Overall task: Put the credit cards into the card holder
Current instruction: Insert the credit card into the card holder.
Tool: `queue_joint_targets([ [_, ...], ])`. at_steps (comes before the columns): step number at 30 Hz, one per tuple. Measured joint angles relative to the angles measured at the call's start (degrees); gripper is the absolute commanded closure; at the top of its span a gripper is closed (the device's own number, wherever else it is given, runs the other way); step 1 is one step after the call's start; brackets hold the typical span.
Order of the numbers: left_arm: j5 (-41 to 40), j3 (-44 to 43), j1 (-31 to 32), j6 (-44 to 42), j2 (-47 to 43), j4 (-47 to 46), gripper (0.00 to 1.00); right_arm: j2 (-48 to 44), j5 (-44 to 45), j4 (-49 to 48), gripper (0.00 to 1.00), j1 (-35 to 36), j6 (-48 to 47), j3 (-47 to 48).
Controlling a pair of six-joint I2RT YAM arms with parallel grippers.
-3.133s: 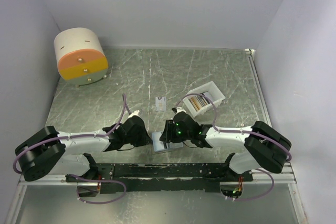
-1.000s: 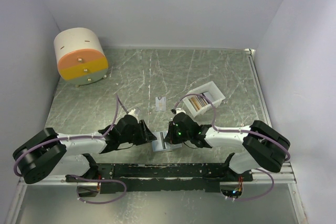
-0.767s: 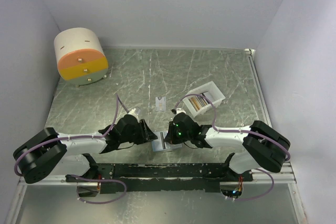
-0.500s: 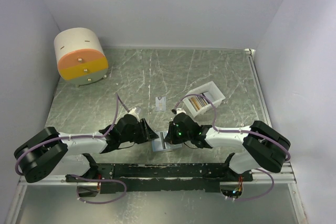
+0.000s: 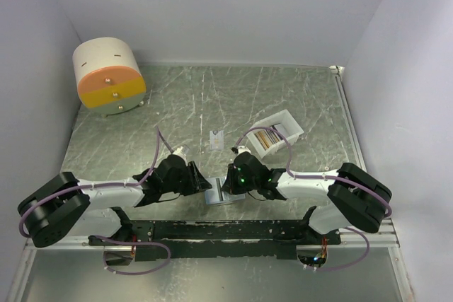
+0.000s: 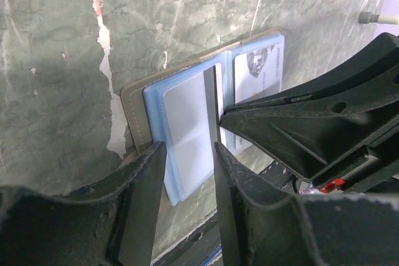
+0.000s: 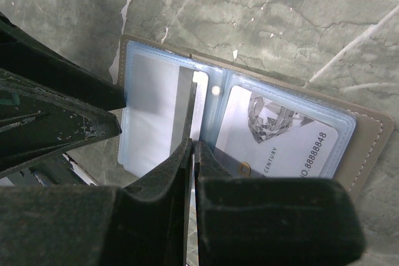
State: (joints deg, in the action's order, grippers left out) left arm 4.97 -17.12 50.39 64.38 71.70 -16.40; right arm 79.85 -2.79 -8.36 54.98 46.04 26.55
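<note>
The card holder (image 5: 218, 194) lies open near the front edge, light blue inside, taupe rim; it also shows in the left wrist view (image 6: 187, 113) and the right wrist view (image 7: 156, 116). My right gripper (image 7: 192, 144) is shut on a white card (image 7: 186, 107) with a dark stripe, lying flat in the left pocket; the card also shows in the left wrist view (image 6: 212, 98). A white diamond-print card (image 7: 274, 135) sits in the right pocket. My left gripper (image 6: 189, 151) is open, its jaws over the left page's edge. One loose card (image 5: 217, 139) lies farther back.
A white slotted tray (image 5: 283, 119) with several cards stands right of centre. A round cream-and-orange drum (image 5: 110, 76) stands at the back left. The two grippers (image 5: 202, 182) (image 5: 226, 186) are close together over the card holder.
Since three seconds ago my left gripper has partly opened at the card holder's left edge. Over the last second nothing has visibly moved.
</note>
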Motion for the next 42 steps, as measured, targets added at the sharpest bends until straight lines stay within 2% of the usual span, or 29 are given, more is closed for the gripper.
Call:
queue_joint_targets([
  [15,0.5,-0.1,0.0,0.6,2.1,-2.6,0.52,0.0,0.0,0.0,0.93,0.0,0.0,0.0],
  [34,5.1,0.0,-0.3,1.3,0.4,-9.8,0.52,-2.8,1.7,2.4,0.76,0.0,0.0,0.0],
  [42,6.4,-0.3,0.0,1.5,2.1,-12.7,0.52,-9.4,5.6,6.0,0.71,0.0,0.0,-0.4],
])
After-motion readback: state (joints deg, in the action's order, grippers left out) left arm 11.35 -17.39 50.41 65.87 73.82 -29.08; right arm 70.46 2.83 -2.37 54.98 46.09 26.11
